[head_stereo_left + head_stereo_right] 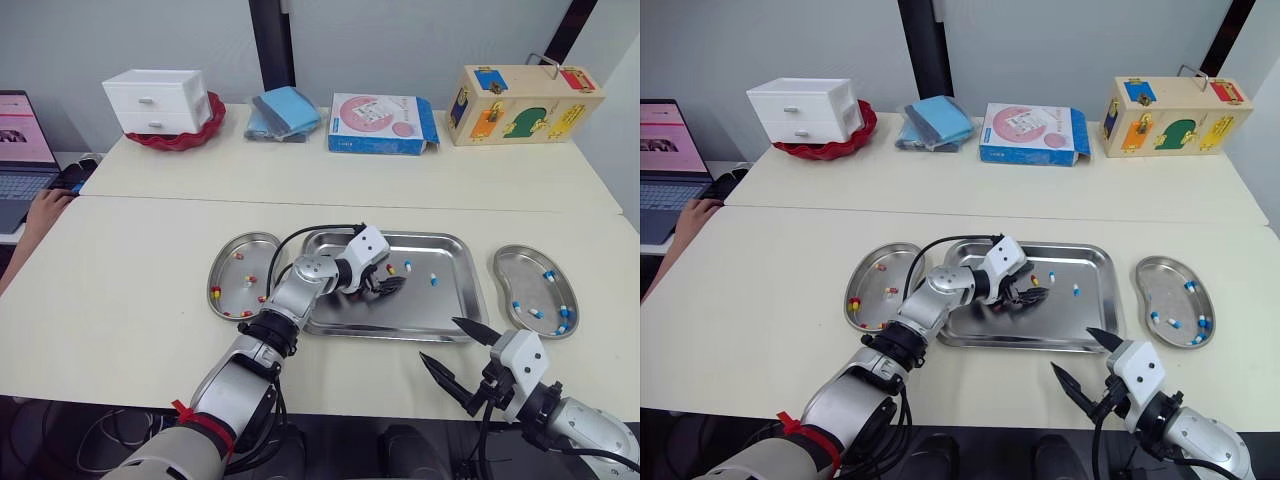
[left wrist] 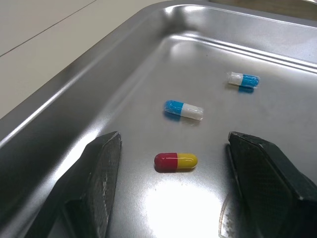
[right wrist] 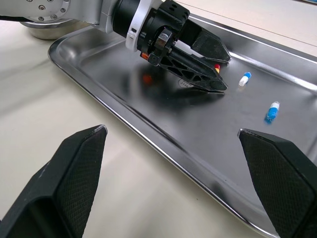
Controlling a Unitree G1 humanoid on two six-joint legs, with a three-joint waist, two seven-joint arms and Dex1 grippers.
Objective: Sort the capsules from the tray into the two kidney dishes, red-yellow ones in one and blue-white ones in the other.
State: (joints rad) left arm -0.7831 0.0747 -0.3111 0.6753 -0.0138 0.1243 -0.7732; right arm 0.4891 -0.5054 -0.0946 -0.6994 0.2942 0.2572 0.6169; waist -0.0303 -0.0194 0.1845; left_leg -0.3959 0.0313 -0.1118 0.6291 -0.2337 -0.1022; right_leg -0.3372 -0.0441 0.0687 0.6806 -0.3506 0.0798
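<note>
left hand [image 1: 388, 284] spread, right hand [image 1: 460, 360] spread

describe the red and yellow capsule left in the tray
The red-yellow capsule is a small glossy shell, half red, half yellow, lying flat on the floor of the shiny metal tray. It sits between the two black fingers of the open left gripper, touching neither. A blue-white capsule lies just beyond it, apart.

Table [image 1: 130, 260] bears tray [image 1: 440, 312], left dish [image 1: 230, 270], right dish [image 1: 525, 275].
</note>
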